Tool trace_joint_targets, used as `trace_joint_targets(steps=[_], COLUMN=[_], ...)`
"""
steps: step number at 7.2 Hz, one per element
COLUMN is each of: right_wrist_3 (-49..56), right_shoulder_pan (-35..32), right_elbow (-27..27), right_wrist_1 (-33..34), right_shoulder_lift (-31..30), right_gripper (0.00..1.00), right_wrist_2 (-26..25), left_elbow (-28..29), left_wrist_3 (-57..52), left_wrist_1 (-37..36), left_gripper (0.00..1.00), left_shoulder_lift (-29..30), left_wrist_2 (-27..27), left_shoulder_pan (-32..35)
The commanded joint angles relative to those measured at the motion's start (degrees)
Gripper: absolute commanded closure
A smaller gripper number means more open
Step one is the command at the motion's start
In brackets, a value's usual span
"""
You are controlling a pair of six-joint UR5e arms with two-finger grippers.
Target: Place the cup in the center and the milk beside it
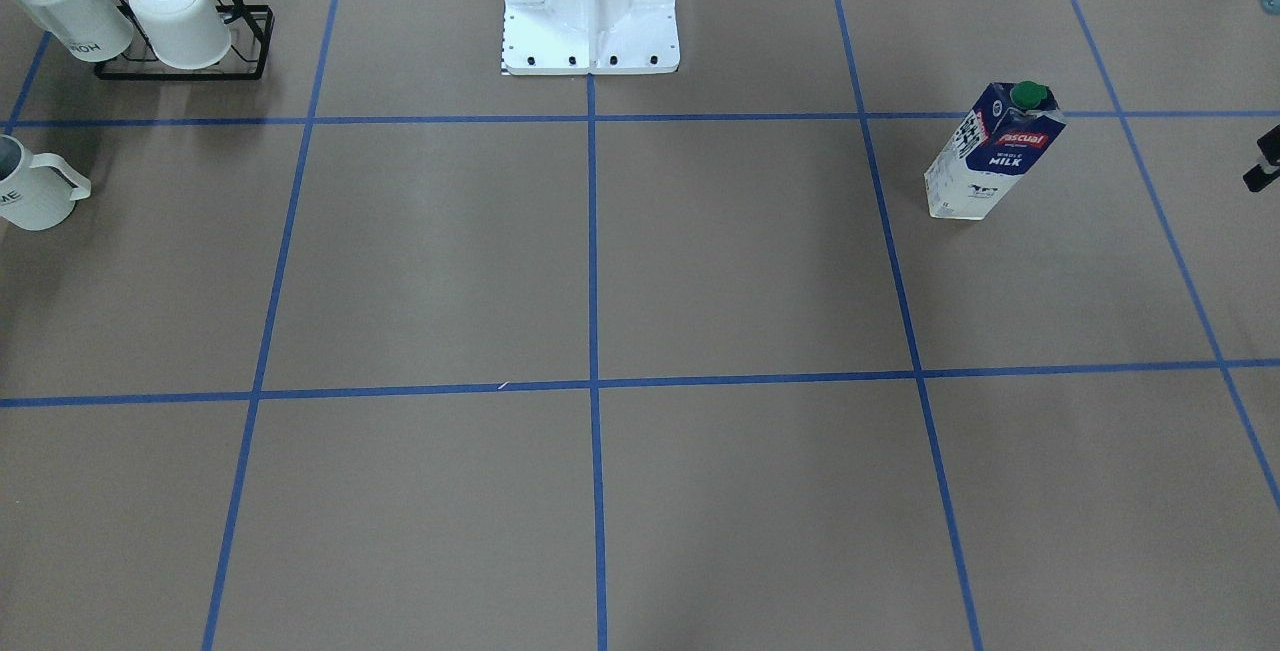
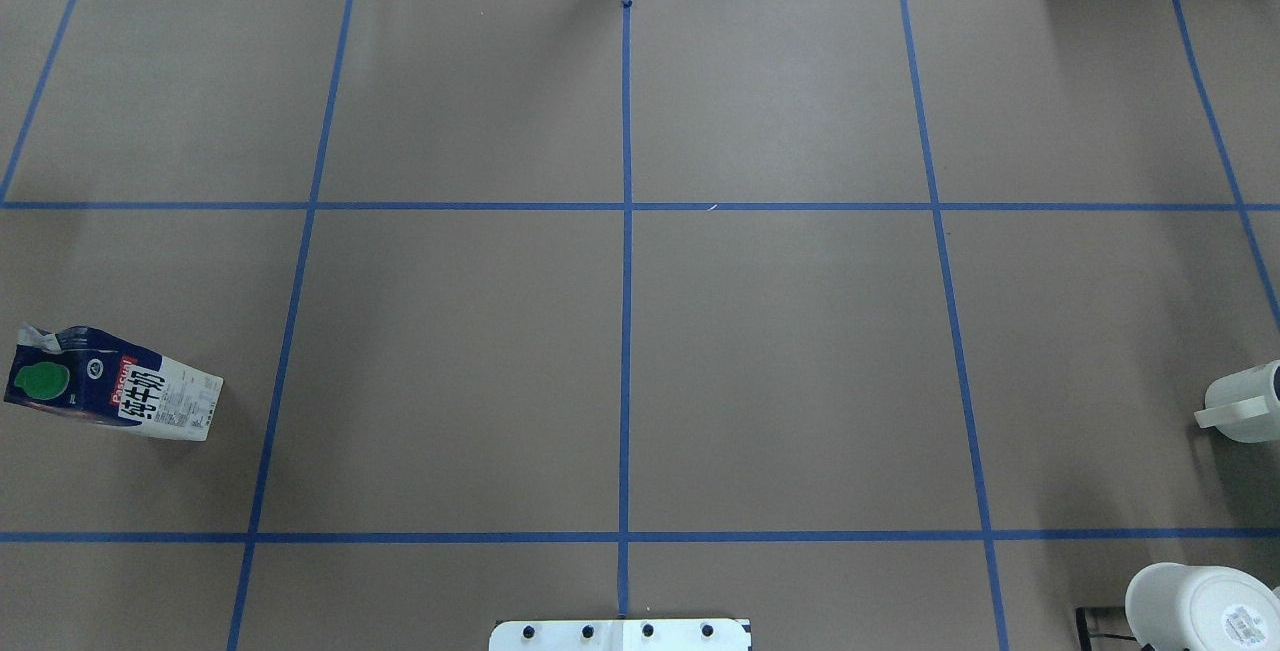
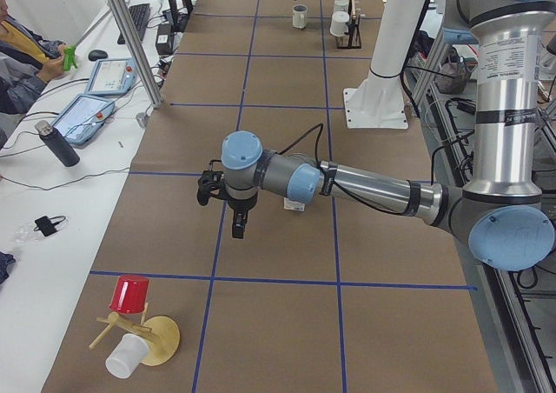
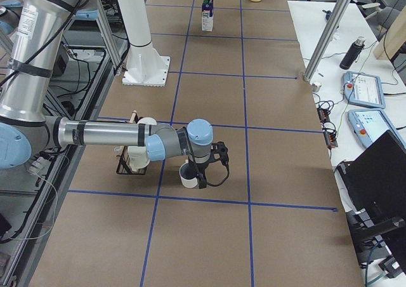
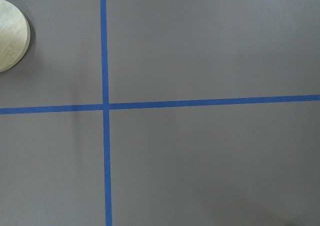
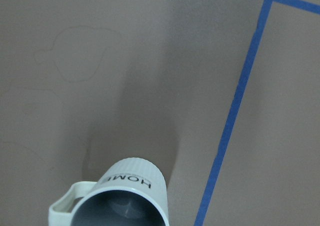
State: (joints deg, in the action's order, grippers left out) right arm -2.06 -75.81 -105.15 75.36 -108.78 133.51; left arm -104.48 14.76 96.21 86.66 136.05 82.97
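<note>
The cup [image 1: 35, 186], a white "HOME" mug with a dark grey inside, stands upright at the table's end on my right side; it also shows in the overhead view [image 2: 1245, 403] and at the bottom of the right wrist view [image 6: 120, 196]. My right gripper [image 4: 202, 174] hangs just above and beside the cup [image 4: 188, 176]; I cannot tell whether it is open. The milk [image 1: 990, 156] stands upright on my left side [image 2: 110, 386]. My left gripper [image 3: 237, 228] hovers over the table beyond the milk; I cannot tell its state. The center crossing [image 2: 626, 206] is bare.
A black wire rack [image 1: 185, 66] holding two other white mugs stands near the cup. A wooden stand [image 3: 143, 336] with a red and a white cup is at the left end; its disc shows in the left wrist view [image 5: 10, 33]. The white robot base [image 1: 590, 21] is at mid-table.
</note>
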Motion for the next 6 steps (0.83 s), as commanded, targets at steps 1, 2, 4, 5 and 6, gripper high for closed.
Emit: trace_joint_targets(steps=[1,2,4,5,6], right_wrist_3=[-0.4,-0.4,-0.4,-0.4,-0.4], right_shoulder_pan=[2.3,3.3,5.7,6.7,7.6], right_elbow=[0.7,3.5,7.0,7.8,7.9], right_wrist_1=[-0.3,-0.6,-0.7,-0.7,-0.7], right_shoulder_lift=[-0.8,1.0,4.2,4.5,4.5], right_gripper=[0.0,0.01,0.01,0.01,0.03], right_wrist_2=[-0.2,-0.1,-0.2,0.2,0.3], left_elbow=[-0.1,-0.2,-0.9,-0.8,-0.9], left_wrist_3=[0.1,0.1,0.1,0.1,0.1], left_wrist_1=[0.0,0.0,-0.1,-0.1,-0.1], left_gripper=[0.02,0.02,0.02,0.02,0.02], left_shoulder_lift=[-0.1,-0.3,-0.4,-0.4,-0.4], left_wrist_2=[0.0,0.1,0.1,0.0,0.0], left_shoulder_pan=[0.1,0.0,0.1,0.1,0.0])
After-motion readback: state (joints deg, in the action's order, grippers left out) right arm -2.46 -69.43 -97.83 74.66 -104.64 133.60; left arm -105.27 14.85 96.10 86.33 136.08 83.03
